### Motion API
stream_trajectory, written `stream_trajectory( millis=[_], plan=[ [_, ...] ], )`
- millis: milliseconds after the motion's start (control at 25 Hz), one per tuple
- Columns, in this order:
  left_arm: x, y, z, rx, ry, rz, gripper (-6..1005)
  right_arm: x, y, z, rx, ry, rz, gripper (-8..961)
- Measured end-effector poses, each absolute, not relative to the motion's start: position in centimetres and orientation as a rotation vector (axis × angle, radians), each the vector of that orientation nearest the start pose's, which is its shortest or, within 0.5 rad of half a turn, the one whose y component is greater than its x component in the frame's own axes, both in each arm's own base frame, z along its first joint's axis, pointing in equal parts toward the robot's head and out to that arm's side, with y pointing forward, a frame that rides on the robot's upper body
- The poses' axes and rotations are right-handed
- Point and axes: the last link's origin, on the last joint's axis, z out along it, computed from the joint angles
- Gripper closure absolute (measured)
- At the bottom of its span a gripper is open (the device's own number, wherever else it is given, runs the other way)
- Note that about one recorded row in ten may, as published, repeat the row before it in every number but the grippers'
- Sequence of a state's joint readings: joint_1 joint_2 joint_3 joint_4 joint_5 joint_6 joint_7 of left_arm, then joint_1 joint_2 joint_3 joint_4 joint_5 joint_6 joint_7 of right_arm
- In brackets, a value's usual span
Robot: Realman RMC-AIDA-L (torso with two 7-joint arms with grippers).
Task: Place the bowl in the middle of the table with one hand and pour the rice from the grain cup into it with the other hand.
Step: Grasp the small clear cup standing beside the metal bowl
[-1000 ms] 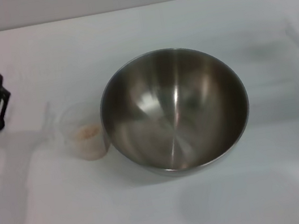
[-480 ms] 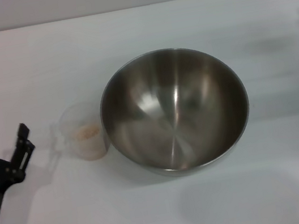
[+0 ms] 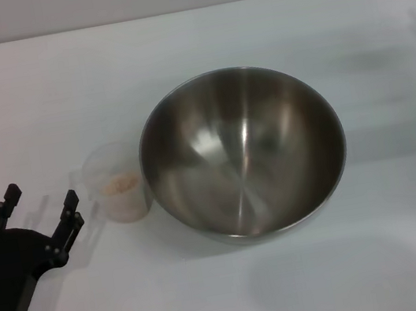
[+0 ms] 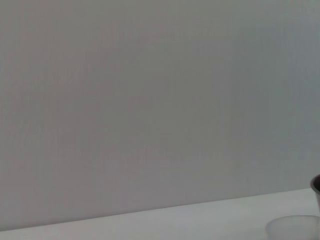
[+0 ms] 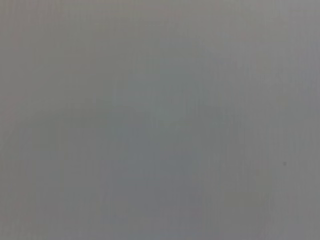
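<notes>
Hovering near the table's (image 3: 239,294) front-left corner, the left gripper (image 3: 39,206) spreads its fingers wide and empty just left of the grain cup (image 3: 117,182), whose rice (image 3: 119,184) sits beside the mid-table bowl (image 3: 243,152).

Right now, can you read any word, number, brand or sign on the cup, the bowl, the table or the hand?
None can be read.
grain cup: no legible marks.
bowl: plain steel.
table: unmarked.
left hand: no label visible.
</notes>
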State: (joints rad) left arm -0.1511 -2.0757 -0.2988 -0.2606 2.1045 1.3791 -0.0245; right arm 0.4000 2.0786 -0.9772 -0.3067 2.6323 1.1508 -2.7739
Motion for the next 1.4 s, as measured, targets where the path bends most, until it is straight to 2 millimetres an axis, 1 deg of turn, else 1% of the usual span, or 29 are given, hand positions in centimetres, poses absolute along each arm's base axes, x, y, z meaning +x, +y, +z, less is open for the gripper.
stream_trajectory(
  millis=[320, 520, 960, 1200, 1400],
  plan=[
    [-33.6, 21.6, -6.6, -1.84, -0.484, -0.683, 193, 33.2, 35.3, 5.5, -1.528, 0.416, 0.747, 210],
    [-33.7, 22.4, -6.8, -1.856, -0.496, -0.657, 193, 33.2, 35.3, 5.5, -1.529, 0.416, 0.747, 210],
    [-33.8, 24.0, -6.7, -1.86, -0.498, -0.622, 193, 33.2, 35.3, 5.5, -1.529, 0.416, 0.747, 210],
    [-33.8, 24.6, -6.5, -1.846, -0.503, -0.615, 194, 33.2, 35.3, 5.5, -1.529, 0.415, 0.748, 210],
    [-33.8, 24.8, -6.5, -1.841, -0.506, -0.615, 194, 33.1, 35.3, 5.5, -1.529, 0.412, 0.751, 210]
  ],
)
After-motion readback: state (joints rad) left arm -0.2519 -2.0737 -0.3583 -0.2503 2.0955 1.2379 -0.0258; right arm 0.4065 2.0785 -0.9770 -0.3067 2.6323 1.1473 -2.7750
